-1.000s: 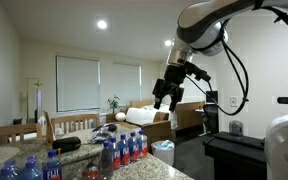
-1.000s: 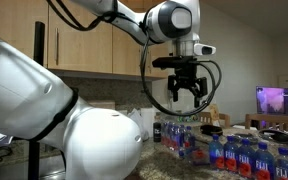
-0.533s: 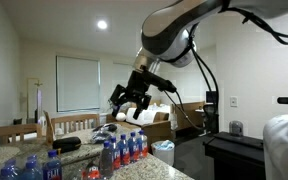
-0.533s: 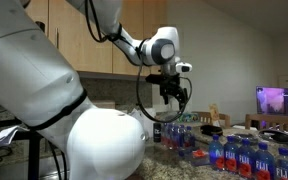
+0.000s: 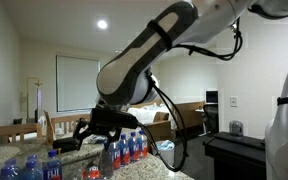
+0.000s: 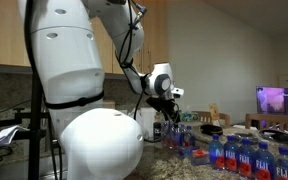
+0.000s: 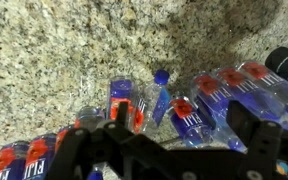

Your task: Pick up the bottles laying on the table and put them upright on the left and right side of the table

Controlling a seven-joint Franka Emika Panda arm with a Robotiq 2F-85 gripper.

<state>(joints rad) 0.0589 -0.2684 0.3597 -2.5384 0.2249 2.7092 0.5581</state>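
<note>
In the wrist view my gripper (image 7: 164, 142) is open, its dark fingers (image 7: 69, 150) wide apart with nothing between them. It hovers above the speckled table (image 7: 64, 50). Below it several clear bottles with blue and red labels lie close together. One slim bottle (image 7: 158, 97) points its blue cap away from me, and another bottle (image 7: 191, 116) lies just beside it. In both exterior views the gripper (image 5: 92, 133) (image 6: 172, 106) hangs low over the table, next to a group of upright bottles (image 5: 124, 148) (image 6: 234, 155).
A black cylindrical object (image 7: 287, 63) lies at the right edge of the wrist view. In an exterior view a dark object (image 5: 66, 143) rests on the table and a black stand (image 5: 234, 150) is off to the right. More bottles (image 5: 49, 165) stand near the front.
The arm has swung down from high above toward the table and the bottles. The gripper has stayed open the whole time.
</note>
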